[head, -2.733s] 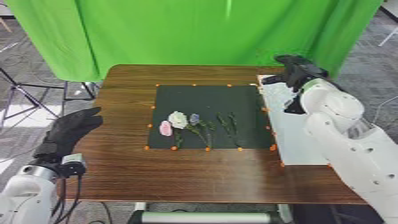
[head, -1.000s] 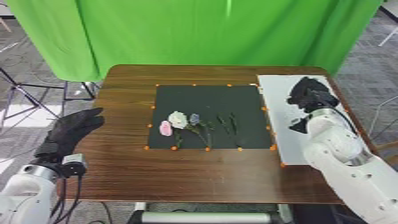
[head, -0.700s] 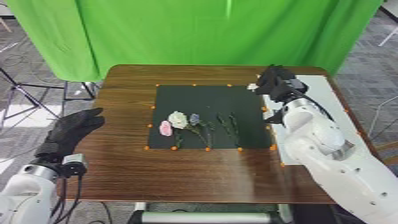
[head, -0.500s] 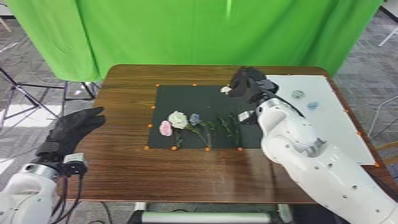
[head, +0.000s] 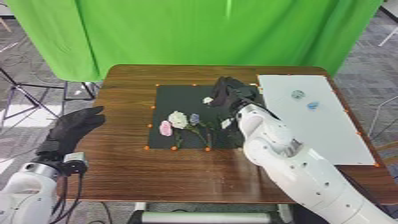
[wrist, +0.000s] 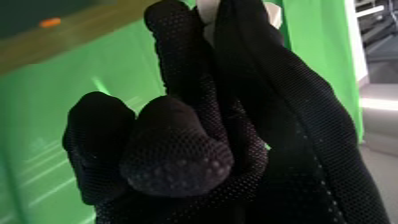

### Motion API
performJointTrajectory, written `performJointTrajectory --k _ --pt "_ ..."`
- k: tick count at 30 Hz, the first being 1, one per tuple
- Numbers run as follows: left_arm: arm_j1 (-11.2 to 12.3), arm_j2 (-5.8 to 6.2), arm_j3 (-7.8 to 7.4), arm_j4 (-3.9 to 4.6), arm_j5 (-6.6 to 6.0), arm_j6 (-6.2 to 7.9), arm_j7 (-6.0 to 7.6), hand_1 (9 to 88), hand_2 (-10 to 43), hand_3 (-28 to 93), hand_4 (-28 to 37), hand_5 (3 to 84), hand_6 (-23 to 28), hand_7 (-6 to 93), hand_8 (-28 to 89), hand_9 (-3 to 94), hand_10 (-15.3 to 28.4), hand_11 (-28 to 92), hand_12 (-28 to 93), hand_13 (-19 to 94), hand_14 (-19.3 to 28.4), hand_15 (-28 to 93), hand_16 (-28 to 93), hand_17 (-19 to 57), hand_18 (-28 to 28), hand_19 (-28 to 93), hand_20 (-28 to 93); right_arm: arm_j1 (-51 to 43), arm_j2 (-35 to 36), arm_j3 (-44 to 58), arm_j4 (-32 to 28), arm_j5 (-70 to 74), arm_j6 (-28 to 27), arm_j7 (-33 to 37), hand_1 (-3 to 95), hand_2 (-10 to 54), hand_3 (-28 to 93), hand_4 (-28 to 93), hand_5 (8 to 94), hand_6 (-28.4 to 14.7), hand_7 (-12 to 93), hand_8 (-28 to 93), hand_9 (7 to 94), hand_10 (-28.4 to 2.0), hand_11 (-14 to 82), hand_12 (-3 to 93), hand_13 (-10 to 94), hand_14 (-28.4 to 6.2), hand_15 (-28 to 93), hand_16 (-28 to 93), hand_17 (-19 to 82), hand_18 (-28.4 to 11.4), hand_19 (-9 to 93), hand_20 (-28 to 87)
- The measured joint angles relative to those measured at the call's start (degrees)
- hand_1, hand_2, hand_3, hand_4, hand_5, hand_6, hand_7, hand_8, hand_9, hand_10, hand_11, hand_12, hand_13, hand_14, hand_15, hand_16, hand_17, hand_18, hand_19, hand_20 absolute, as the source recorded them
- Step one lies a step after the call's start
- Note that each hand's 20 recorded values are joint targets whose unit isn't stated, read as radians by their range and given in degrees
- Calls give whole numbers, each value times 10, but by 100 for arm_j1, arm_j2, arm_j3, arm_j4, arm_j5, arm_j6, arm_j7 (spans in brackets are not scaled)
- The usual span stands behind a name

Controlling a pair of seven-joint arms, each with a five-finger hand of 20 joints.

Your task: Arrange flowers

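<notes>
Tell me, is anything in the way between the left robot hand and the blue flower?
Yes! The pink flower and the big white flower lie on the black mat, between the left robot hand and the blue flower.

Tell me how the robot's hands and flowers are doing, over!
Right hand: holding small white flower over dark mat. Left hand: open, left of mat. Pink flower on mat, might crowd the next one.

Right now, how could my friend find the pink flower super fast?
Start at the brown table and look for the dark mat on it. Near the mat's left edge, the pink flower lies beside the big white flower. It's the only pink one, and the farthest left of the flowers.
</notes>
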Motion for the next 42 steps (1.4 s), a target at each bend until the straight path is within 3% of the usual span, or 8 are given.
performJointTrajectory --k 10,14,21,26,33,37,39,42 --pt "-23 0 6 17 49 -48 -12 290 52 621 -202 447 23 135 -78 444 140 214 116 339 180 149 6 11 125 99 124 -49 -31 -69 72 -27 -230 -12 593 -95 548 -182 744 10 173 39 815 -114 62 255 937 1 620 280 651 -138 932 593" --pt "-30 0 8 23 49 -63 -21 291 52 619 -203 446 23 135 -78 444 140 213 116 338 180 149 6 11 126 99 124 -68 -39 -57 61 -5 -351 -13 569 -95 543 -177 717 9 163 37 765 -121 110 182 934 -1 600 289 643 -133 932 575" --pt "-47 14 27 32 49 -93 -48 291 51 620 -203 446 23 136 -78 443 140 213 117 338 180 149 6 10 126 99 124 -123 -81 238 -94 93 -1499 -53 516 -95 595 -186 673 21 161 8 723 -128 107 171 918 -8 592 293 628 -132 932 552" --pt "-52 20 26 32 49 -101 -64 292 51 619 -203 446 23 135 -78 443 139 214 117 338 181 148 6 10 127 100 124 -145 -62 296 -177 222 -1593 -54 473 -95 643 -194 653 27 157 -87 700 -132 99 171 912 -10 593 291 622 -133 932 549" --pt "-41 20 20 32 49 -103 -66 292 51 619 -203 446 23 135 -78 443 139 215 117 337 180 148 6 9 127 100 124 -296 22 877 -696 723 -1869 -37 428 -95 642 -191 621 22 144 -97 657 -134 90 165 900 -17 583 289 607 -137 932 530" --pt "-40 20 20 32 49 -103 -66 292 51 619 -203 446 22 135 -78 443 139 215 116 337 180 148 7 9 127 101 123 -303 183 1205 -972 679 -1494 -36 384 -95 638 -182 513 22 98 -78 508 -156 60 129 876 -24 586 284 579 -143 931 498" --pt "-40 20 20 31 49 -103 -65 292 51 619 -203 446 22 136 -79 443 139 215 116 337 180 148 7 9 127 101 123 -276 319 1298 -988 524 -1060 5 343 -95 628 -193 389 18 59 -69 381 -185 31 103 845 -37 571 274 551 -151 920 464" --pt "-26 20 8 25 49 -101 -61 292 51 619 -203 447 23 136 -79 443 139 215 117 337 181 148 7 9 127 101 123 -264 547 1570 -972 248 -829 248 282 -95 590 -210 310 -11 15 -47 326 -216 18 98 826 -51 568 267 535 -167 915 456"
